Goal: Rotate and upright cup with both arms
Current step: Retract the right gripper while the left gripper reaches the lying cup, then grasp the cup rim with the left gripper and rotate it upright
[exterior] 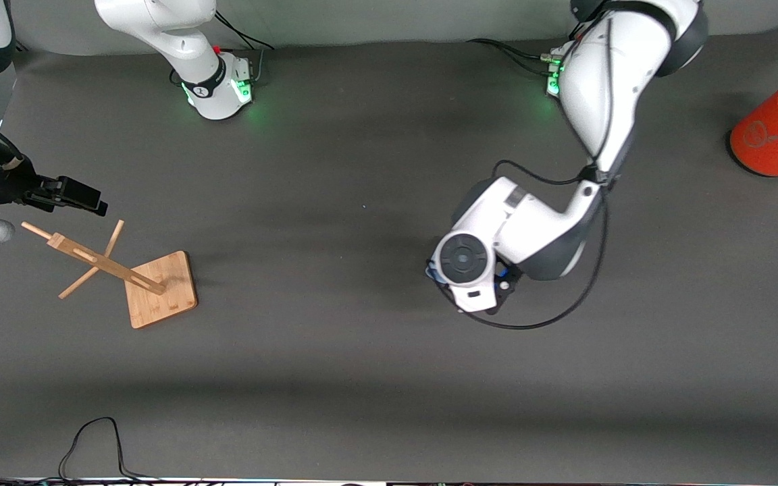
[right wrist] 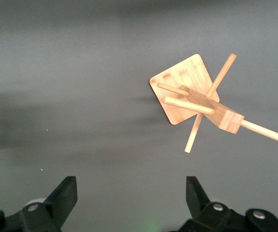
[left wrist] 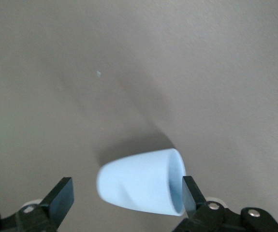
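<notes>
Left wrist view shows our left gripper (left wrist: 124,195) wide open around the lying cup (left wrist: 139,186), while our right gripper (right wrist: 131,198), also wide open, waits well apart from the cup.

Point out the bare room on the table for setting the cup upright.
Bare mat runs between the wooden rack and the left gripper. It is crowded at the cup between that gripper's open fingers, and around the rack.

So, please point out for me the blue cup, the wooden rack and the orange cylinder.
cup (left wrist: 139,181), left wrist view, on its side wall.
wooden rack (exterior: 163,297), front view, on its flat base.
orange cylinder (exterior: 770,138), front view, on its orange side.
</notes>
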Robot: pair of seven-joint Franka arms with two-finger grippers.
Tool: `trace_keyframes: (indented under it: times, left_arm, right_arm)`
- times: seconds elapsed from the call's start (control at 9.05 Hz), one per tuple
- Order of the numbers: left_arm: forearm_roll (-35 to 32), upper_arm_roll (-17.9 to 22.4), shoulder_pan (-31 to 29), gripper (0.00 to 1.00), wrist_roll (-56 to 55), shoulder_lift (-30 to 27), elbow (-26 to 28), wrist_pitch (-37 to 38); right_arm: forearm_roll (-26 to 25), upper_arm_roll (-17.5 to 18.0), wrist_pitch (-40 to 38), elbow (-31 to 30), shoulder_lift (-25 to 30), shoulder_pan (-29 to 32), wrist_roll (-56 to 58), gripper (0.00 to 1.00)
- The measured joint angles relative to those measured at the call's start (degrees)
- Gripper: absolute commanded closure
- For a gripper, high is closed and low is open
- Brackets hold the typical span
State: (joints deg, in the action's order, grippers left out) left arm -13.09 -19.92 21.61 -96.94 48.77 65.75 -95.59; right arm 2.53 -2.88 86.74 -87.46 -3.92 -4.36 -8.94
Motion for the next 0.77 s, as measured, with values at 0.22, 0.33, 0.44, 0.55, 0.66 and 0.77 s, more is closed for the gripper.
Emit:
trace_keyframes:
  times: [0.22,0.33,0.44,0.55,0.66,0.77]
  left_arm:
    - [-0.06,0.37,2.23,0.0,-2.71,2.03,-0.61,-2.0]
    - [-0.28,0.54,3.07,0.0,-3.25,2.48,-0.83,-1.87]
    - [-1.1,0.81,3.61,0.0,-3.38,3.05,-0.83,-1.67]
    - [-1.92,1.16,4.22,0.01,-3.4,3.97,-0.83,-1.56]
    - [-2.08,1.8,4.95,0.31,-3.42,4.83,-0.82,-1.56]
    - [-2.15,2.14,5.46,0.7,-3.49,5.39,-0.84,-1.35]
  right_arm:
    - [-0.58,-2.88,0.11,-0.2,0.0,-3.15,1.91,0.0]
    - [-0.6,-3.15,0.17,-0.2,0.0,-3.53,2.92,0.0]
    - [-0.6,-3.56,0.35,-0.17,0.01,-3.57,3.98,0.0]
    - [-0.6,-3.78,0.68,-0.07,0.04,-3.57,4.42,0.0]
    - [-0.6,-3.79,0.83,0.01,0.04,-3.59,4.48,0.0]
    - [-0.6,-3.79,0.85,0.05,0.04,-3.64,4.49,0.0]
